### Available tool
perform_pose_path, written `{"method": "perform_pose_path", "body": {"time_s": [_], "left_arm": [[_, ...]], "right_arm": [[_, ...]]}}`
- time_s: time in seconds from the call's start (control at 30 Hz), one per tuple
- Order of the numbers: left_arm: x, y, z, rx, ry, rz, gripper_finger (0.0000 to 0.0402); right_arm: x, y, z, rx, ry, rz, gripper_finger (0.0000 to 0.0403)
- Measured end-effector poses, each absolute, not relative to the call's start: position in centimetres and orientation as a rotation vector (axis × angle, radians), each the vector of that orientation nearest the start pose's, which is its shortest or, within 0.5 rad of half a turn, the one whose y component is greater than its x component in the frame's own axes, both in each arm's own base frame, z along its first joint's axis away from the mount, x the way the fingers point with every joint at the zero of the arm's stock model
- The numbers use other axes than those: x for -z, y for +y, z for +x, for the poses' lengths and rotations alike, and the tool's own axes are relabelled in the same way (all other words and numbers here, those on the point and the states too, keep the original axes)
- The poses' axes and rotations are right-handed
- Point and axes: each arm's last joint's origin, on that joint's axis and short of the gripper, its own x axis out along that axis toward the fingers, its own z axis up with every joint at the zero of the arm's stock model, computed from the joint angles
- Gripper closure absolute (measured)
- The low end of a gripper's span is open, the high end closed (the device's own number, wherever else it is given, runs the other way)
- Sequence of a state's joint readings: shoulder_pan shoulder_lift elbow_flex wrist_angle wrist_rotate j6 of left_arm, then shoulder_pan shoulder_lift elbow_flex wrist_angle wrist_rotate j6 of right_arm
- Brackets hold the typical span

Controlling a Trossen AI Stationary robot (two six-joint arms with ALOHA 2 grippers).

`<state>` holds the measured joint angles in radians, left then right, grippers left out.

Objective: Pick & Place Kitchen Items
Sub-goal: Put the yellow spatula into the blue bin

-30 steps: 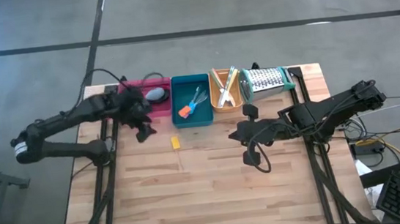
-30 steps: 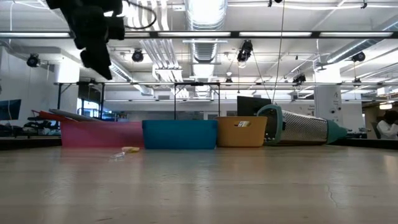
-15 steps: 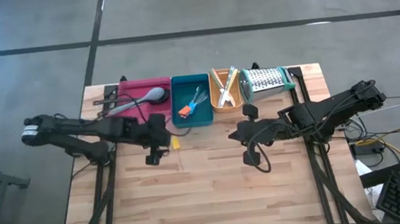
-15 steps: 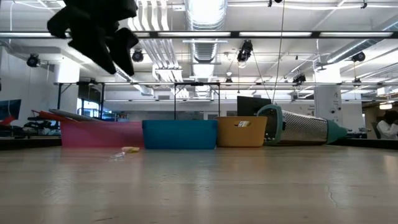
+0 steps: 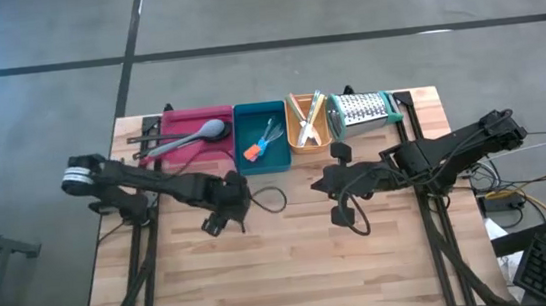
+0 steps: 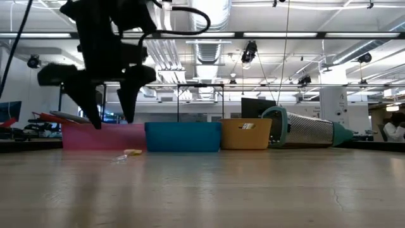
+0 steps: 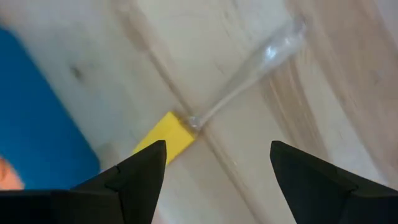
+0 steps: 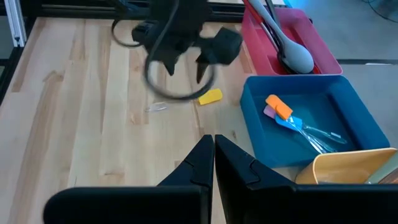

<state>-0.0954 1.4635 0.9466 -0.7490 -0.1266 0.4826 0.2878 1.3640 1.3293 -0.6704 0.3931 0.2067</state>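
The left hand (image 6: 107, 120), fingers apart, hovers over the yellow-handled tool (image 7: 171, 137) on the tabletop (image 5: 294, 261); the right hand (image 8: 213, 152) waits, fingers together.

This is a lab or industrial workshop. The wooden tabletop (image 5: 294, 261) stands on a bare grey concrete floor (image 5: 339, 6). Beyond it run exposed ceiling ducts (image 6: 209, 44), strip lights (image 6: 266, 35), hanging cables and a computer monitor (image 6: 256, 107).
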Motion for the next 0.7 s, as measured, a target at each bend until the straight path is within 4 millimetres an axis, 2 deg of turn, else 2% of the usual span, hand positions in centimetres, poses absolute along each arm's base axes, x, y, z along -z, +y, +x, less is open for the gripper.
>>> {"method": "perform_pose_path", "body": {"time_s": [0.13, 0.27, 0.5, 0.7], "left_arm": [[-18.9, -2.7, 26.8, 0.308, 1.309, 0.681, 0.0111], [-17.8, -2.4, 27.2, 0.265, 1.372, 0.775, 0.0111], [-16.8, -0.8, 28.0, 0.252, 1.414, 0.703, 0.0120], [-16.2, 0.2, 28.9, 0.295, 1.421, 0.748, 0.0141]], "right_arm": [[-35.2, 7.0, 27.6, 0.169, 0.649, -0.038, 0.0394], [-35.2, 7.0, 27.6, 0.169, 0.650, -0.037, 0.0394], [-35.2, 7.0, 27.6, 0.169, 0.648, -0.037, 0.0394], [-35.2, 7.0, 27.6, 0.169, 0.645, -0.035, 0.0394]]}}
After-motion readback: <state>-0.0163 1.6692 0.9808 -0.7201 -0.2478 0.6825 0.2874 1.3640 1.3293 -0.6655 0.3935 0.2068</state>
